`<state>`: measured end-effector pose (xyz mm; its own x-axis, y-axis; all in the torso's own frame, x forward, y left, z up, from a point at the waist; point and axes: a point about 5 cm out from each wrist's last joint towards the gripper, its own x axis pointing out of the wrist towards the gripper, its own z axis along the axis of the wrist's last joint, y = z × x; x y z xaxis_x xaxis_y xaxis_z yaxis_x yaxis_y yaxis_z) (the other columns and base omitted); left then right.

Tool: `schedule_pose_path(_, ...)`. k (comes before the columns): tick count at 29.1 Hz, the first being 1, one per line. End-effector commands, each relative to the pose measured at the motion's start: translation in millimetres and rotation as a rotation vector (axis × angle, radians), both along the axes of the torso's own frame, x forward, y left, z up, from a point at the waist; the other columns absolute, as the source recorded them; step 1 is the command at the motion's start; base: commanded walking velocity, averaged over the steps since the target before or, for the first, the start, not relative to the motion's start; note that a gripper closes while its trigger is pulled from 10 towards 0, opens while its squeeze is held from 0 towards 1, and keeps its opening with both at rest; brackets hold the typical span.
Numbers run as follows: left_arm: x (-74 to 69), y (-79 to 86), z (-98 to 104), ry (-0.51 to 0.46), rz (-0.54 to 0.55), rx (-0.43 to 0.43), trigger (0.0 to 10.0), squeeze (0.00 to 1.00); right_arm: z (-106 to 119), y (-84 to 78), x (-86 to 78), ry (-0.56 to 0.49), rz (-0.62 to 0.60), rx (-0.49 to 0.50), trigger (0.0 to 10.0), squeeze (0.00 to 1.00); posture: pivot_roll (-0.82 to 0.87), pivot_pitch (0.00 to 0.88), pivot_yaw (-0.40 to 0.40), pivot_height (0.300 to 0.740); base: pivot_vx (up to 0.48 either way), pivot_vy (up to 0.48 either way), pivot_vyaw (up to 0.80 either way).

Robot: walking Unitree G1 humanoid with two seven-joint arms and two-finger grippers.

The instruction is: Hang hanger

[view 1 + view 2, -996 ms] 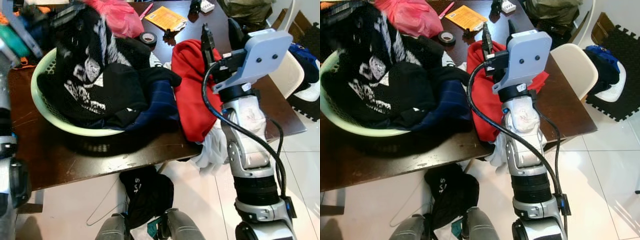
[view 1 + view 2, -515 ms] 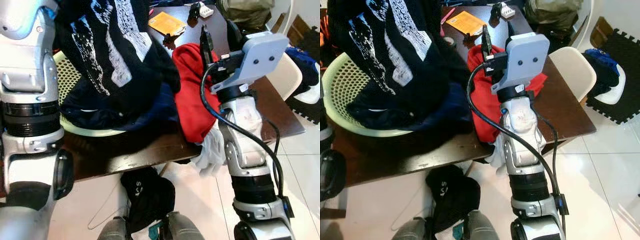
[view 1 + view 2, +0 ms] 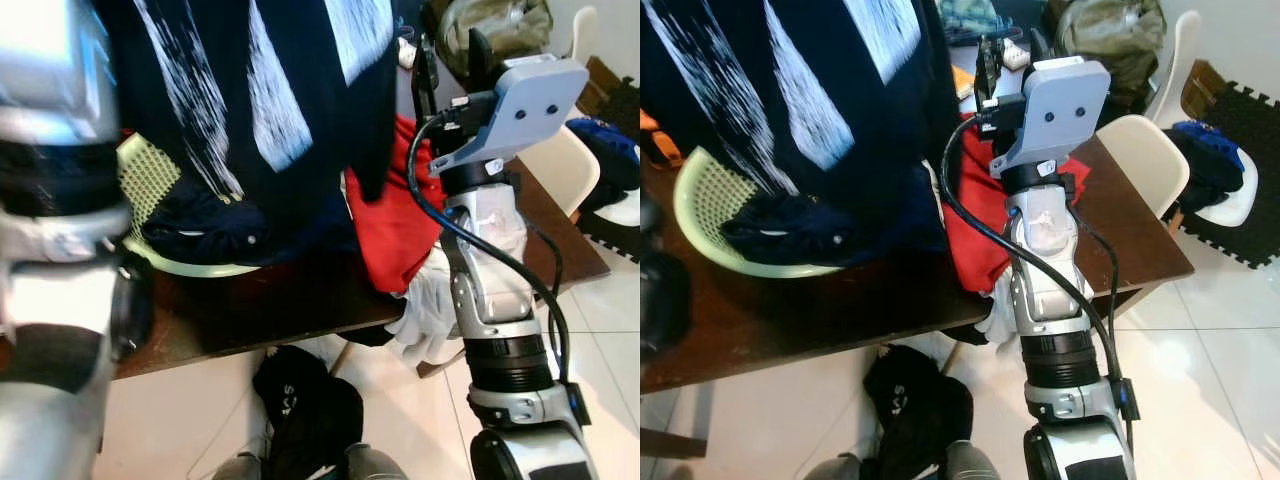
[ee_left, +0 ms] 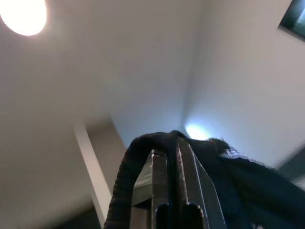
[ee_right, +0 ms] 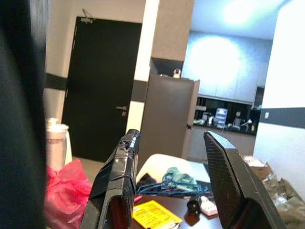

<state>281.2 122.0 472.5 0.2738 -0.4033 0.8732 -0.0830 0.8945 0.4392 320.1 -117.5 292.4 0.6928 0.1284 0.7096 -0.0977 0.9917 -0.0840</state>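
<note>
A black garment with white print hangs high over the green basket. My left gripper is shut on its black cloth and points up at the ceiling. My left arm is blurred at the left. Just right of the hanging garment, my right gripper is raised over the table, open with nothing between its fingers. Beyond the right gripper, teal cloth and blue hangers lie on a white chair past the far end of the table.
A red garment drapes over the dark table, with a white cloth hanging off its front edge. More dark clothes stay in the basket. A black garment lies on the floor. A white chair stands at the right.
My left arm has risen and pulled the black printed garment up out of the basket. The right arm has stayed nearly where it was, still open.
</note>
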Motion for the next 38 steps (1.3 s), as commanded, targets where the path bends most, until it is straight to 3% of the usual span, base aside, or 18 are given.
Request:
schedule_pose_path(1,14.2,11.3,-15,0.12,0.0,-0.093,10.0,0.0,-5,-6.9,-2.7,0.007,-0.032,0.004,10.0,0.0,0.07,0.003,0.003,0.74,0.0,0.0,0.0)
schedule_pose_path(3,27.9,23.9,-42,0.256,0.025,-0.198,10.0,0.0,-10,-11.6,-4.1,0.019,-0.048,0.001,10.0,0.0,0.07,0.006,0.004,0.74,0.0,0.0,0.0)
schedule_pose_path(7,30.8,34.6,-64,0.309,0.084,-0.286,10.0,0.0,-11,-17.8,-3.5,0.021,-0.069,0.002,10.0,0.0,0.07,0.017,-0.009,0.74,0.0,0.0,0.0)
schedule_pose_path(21,33.0,45.1,-87,0.358,0.2,-0.29,10.0,0.0,-14,-21.9,-0.2,0.039,-0.081,0.048,10.0,0.0,0.07,0.014,-0.005,0.74,0.0,0.0,0.0)
schedule_pose_path(38,38.6,42.2,-97,0.389,0.223,-0.264,10.0,0.0,-15,-27.1,-2.6,0.032,-0.101,0.051,10.0,0.0,0.06,0.028,0.012,0.74,-0.346,0.0,0.0)
